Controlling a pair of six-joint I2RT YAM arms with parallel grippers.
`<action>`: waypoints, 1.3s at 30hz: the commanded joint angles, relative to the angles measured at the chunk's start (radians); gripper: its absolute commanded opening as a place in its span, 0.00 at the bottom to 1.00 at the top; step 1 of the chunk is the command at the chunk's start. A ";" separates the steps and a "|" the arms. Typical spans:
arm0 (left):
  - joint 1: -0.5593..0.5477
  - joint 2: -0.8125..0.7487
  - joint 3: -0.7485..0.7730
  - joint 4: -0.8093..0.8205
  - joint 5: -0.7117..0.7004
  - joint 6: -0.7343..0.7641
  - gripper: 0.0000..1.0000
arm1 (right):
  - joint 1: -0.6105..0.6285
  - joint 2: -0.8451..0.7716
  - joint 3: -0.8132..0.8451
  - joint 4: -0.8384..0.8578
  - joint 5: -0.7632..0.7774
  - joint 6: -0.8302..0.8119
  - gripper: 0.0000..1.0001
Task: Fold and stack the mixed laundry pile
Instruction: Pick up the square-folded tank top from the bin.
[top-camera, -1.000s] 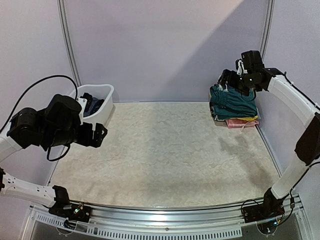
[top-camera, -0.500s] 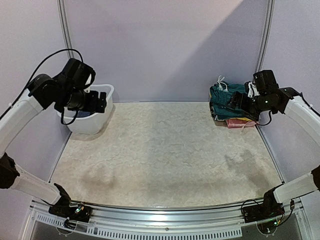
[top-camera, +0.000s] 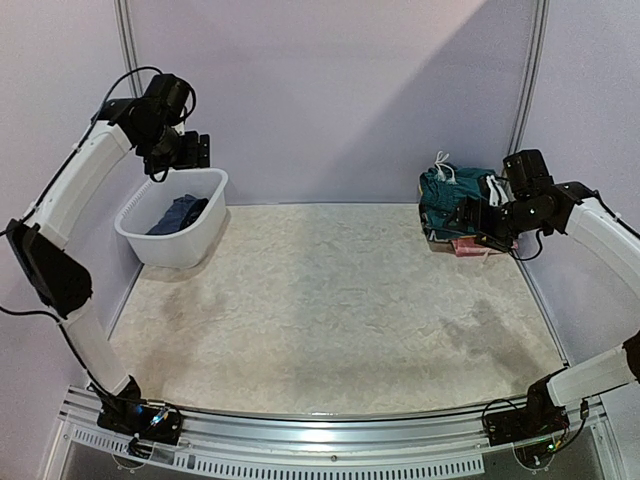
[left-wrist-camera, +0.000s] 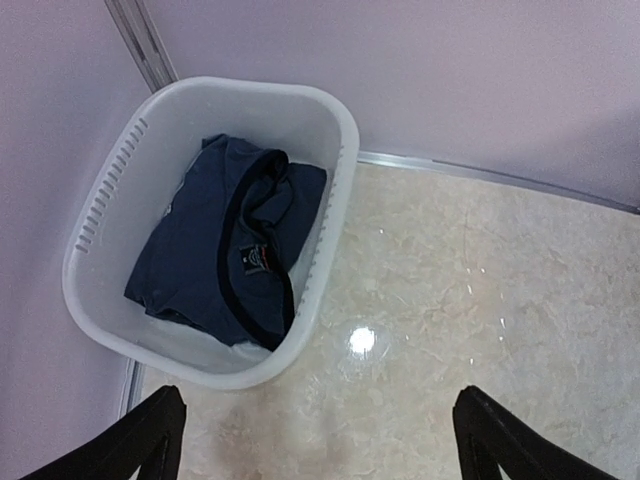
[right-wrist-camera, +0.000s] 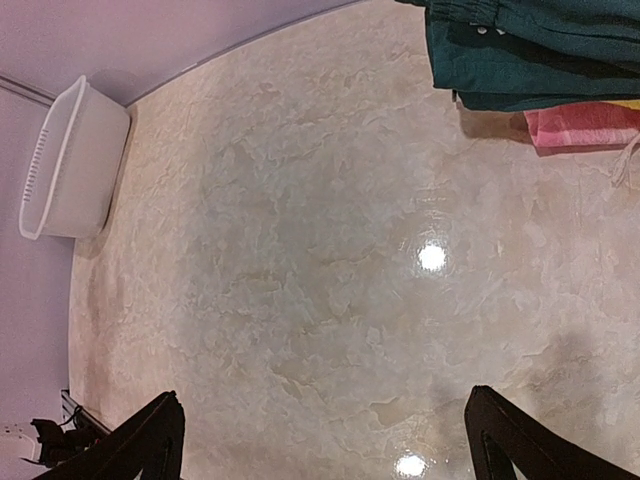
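A navy T-shirt (left-wrist-camera: 215, 250) lies crumpled in the white tub (left-wrist-camera: 322, 262) at the back left; from above it shows as dark cloth (top-camera: 178, 213). My left gripper (top-camera: 190, 150) hangs high over the tub, open and empty, its fingers (left-wrist-camera: 150, 445) wide apart. At the back right, folded dark teal shorts (top-camera: 455, 195) with a white drawstring (top-camera: 442, 160) top a stack over pink cloth (top-camera: 472, 246). My right gripper (top-camera: 480, 216) hovers open and empty at the near side of that stack, which shows at the upper right of its wrist view as the shorts (right-wrist-camera: 530, 50) and pink cloth (right-wrist-camera: 585, 125).
The marbled beige tabletop (top-camera: 330, 300) stretches between tub and stack. Walls close the back and both sides, with metal rails in the corners (top-camera: 130, 60). A metal rail (top-camera: 320, 425) runs along the near edge by the arm bases.
My left arm swung up from the front left to high above the tub. My right gripper came down from above the folded stack to its near side.
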 joint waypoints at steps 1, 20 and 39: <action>0.081 0.137 0.157 -0.057 0.050 0.030 0.94 | 0.007 -0.001 -0.016 -0.026 -0.027 -0.027 0.99; 0.340 0.613 0.405 0.070 0.235 0.066 0.88 | 0.007 0.171 0.069 -0.043 0.027 0.036 0.99; 0.437 0.914 0.491 0.138 0.395 -0.045 0.79 | 0.006 0.408 0.224 -0.082 0.029 0.099 0.99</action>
